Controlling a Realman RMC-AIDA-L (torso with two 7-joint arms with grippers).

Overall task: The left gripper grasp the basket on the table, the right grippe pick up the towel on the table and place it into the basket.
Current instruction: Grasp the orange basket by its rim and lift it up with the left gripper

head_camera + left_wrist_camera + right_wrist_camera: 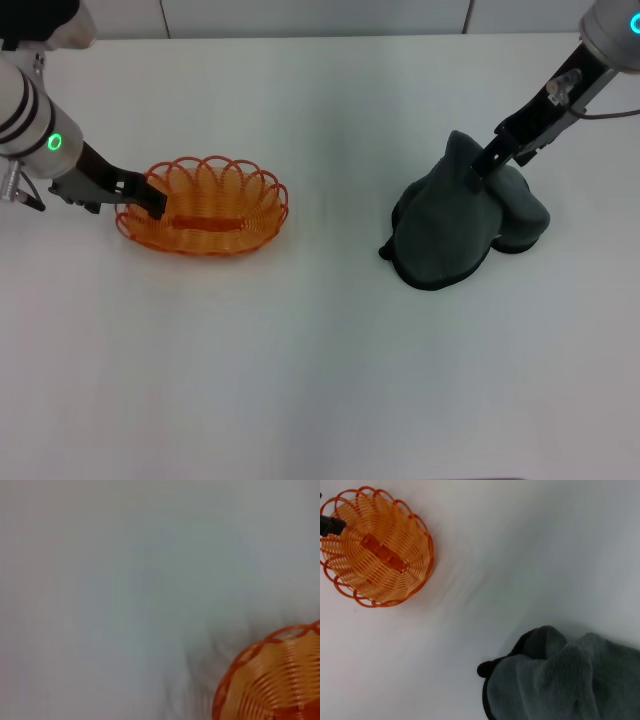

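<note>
Left gripper [150, 198]: jaws open at the left rim of the oval orange wire basket [215, 208].
Right gripper [482, 166]: jaws pinching the charcoal-grey bunched towel [450, 220], pulled into a peak, lower edge on the white worktop [320, 350].

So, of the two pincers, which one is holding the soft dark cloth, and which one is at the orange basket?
The right pincer has the charcoal towel pinched and pulled up into a peak. The left pincer is open at the rim of the orange wire basket.
</note>
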